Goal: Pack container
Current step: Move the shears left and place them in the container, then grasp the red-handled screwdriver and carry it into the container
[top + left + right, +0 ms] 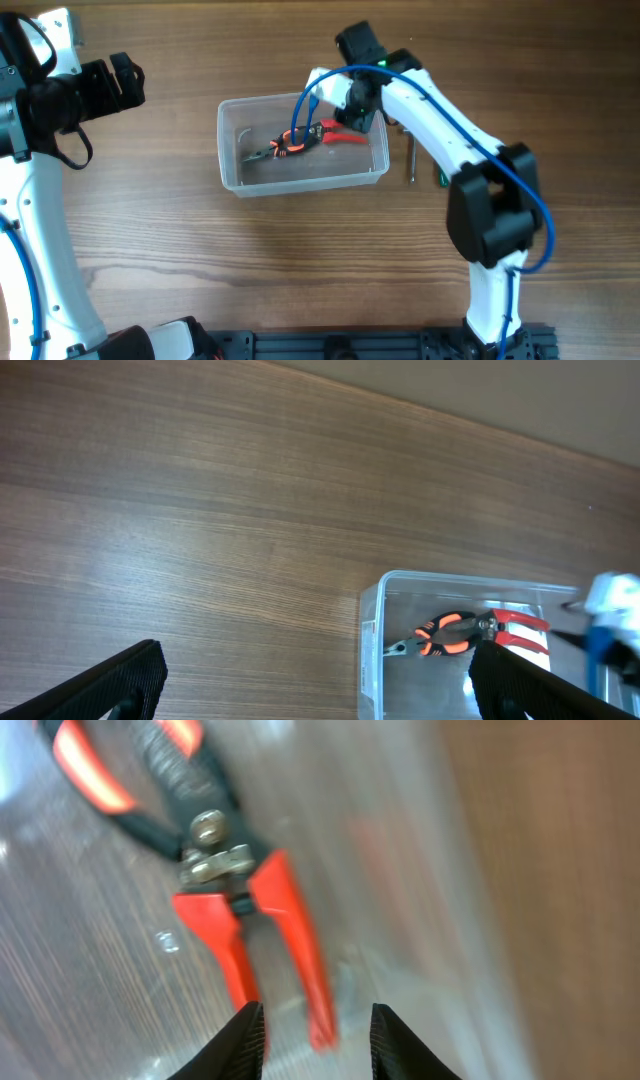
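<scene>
A: We start wide. The wooden table (150, 230) fills the overhead view, and the container (300, 183) sits near its middle, long side running left to right.

B: The left arm is parked well off at the left edge. The left gripper (132, 82) has its fingers spread wide over bare wood, with nothing between them.

A: The right arm is the busy one, reaching in over the tub's right end. The right gripper (315, 1040) has its fingers parted and nothing is pinched. The red handles lie just below the tips.

B: So two tools are in the tub. The orange-and-black pliers (272, 150) lie towards the left and the red-handled cutters (342, 135) towards the right. They meet near the middle and look to be touching.

A: We read this as the let-go of the cutters. We want a straight lift with the fingers kept apart, so no pad catches a handle and drags the tool along.

B: And we clear the right wall's rim before swinging sideways. That thin plastic would slide if nudged.

A: Outside, a slim dark tool (410, 160) lies on the table near that right wall. We judge it the likely next pick.

B: There's a green bit (440, 178) beyond it, half hidden by the arm. We can't tell what it is.
</scene>
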Robot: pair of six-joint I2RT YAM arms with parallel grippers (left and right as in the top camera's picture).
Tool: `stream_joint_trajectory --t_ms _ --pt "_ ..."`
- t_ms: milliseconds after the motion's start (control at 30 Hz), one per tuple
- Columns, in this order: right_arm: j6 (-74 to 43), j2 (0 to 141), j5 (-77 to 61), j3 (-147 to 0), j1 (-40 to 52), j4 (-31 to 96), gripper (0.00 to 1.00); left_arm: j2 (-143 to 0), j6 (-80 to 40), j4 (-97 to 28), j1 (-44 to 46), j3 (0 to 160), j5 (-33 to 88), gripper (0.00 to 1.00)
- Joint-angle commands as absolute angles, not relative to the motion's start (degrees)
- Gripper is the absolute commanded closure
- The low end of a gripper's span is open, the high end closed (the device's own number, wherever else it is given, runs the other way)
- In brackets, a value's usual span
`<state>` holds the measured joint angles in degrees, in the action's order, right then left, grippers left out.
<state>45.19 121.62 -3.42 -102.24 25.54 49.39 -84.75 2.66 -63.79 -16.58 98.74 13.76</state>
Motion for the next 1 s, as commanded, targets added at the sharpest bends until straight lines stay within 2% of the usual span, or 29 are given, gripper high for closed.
stream_joint_trajectory --t_ms 0,67,200,433,667,833,967 --pt "34.06 107.63 -0.62 -106.34 24.62 49.08 0.53 -85.08 2.52 -63.66 -16.91 99.02 13.82 0.0" --pt "30.48 101.54 -0.64 -106.34 23.55 49.19 0.46 -85.08 2.55 -63.68 -16.91 99.02 13.82 0.0" --pt "22.39 93.38 -0.6 -106.34 19.03 50.19 0.44 -85.08 2.55 -63.68 -16.91 99.02 13.82 0.0" --pt "0.75 90.98 -0.64 -105.06 2.17 57.06 0.35 -85.08 2.55 -63.68 -16.91 99.02 13.82 0.0" --pt "-0.47 97.19 -0.82 -95.88 -4.23 63.61 0.37 -85.08 2.55 -63.68 -16.91 99.02 13.82 0.0" --pt "3.2 104.38 -0.54 -85.67 -4.43 58.57 0.31 -85.08 2.55 -63.68 -16.91 99.02 13.82 0.0" --pt "4.62 109.69 2.04 -81.36 -4.64 57.89 0.32 -85.08 2.52 -63.68 -16.91 99.02 13.82 0.0"
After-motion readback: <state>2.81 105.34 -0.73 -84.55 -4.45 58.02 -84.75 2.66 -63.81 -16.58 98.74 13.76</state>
